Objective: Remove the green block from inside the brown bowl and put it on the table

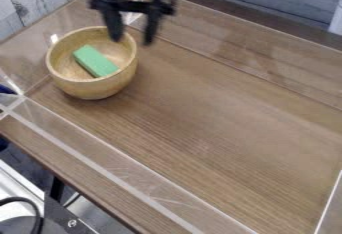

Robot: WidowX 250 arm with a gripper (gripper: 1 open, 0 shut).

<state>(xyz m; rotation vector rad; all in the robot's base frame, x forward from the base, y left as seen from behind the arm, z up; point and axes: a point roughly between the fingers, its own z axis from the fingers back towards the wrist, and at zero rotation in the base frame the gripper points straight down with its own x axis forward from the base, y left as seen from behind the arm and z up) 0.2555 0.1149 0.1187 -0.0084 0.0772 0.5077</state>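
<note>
The brown bowl [63,76] sits on the table [227,108] at the left. The green block [94,61] lies flat inside it, slanting across the bottom. My black gripper [135,37] hangs pointing down just behind the bowl's far right rim, above the table. Its two fingers [115,30] stand apart with nothing between them, so it is open. It touches neither the block nor the bowl.
Clear acrylic walls edge the table, with the near wall [134,173] running along the front and a clear corner piece [118,8] at the back left. Bare wood-grain tabletop stretches from the bowl to the right side.
</note>
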